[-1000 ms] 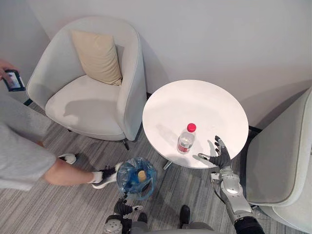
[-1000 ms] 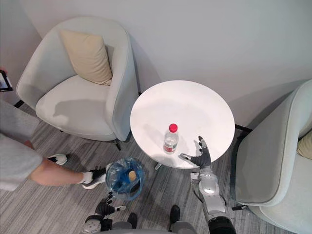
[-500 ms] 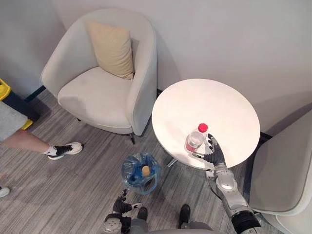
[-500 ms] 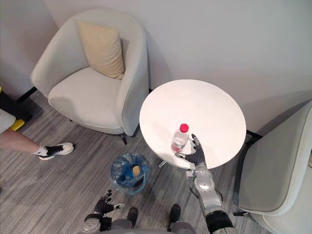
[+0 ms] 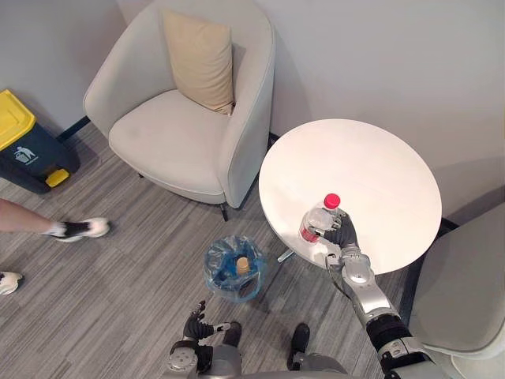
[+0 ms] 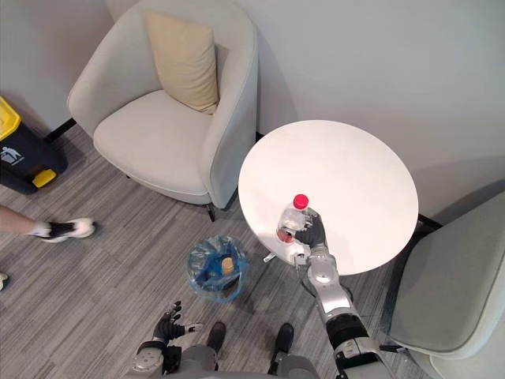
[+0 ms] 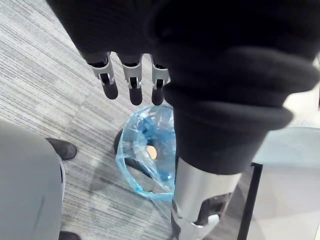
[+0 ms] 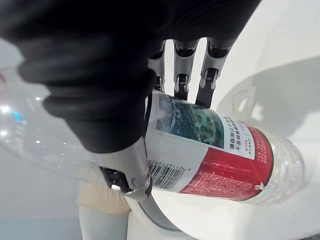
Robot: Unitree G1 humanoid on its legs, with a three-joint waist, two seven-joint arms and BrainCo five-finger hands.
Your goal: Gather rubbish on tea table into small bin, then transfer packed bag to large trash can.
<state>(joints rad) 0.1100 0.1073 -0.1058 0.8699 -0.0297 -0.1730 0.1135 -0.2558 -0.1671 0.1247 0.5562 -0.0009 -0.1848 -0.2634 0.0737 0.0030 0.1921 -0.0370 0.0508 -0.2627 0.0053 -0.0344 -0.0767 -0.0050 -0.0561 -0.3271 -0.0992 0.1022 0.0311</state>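
Right wrist view: right hand (image 8: 95, 85) fingers (image 8: 181, 82) clenched round clear plastic bottle (image 8: 210, 150), red cap, at 7 o'clock on round white table (image 5: 371, 166). Left hand (image 5: 193, 325) fingers straight, released, at 7 o'clock of small bin (image 5: 234, 268) lined with crinkly blue bag.

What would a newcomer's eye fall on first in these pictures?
The right hand is curled round a clear bottle with a red cap, near the front edge of the round white table. On the floor beside it stands a small bin lined with a blue bag, and a yellow-lidded dark bin sits far left.
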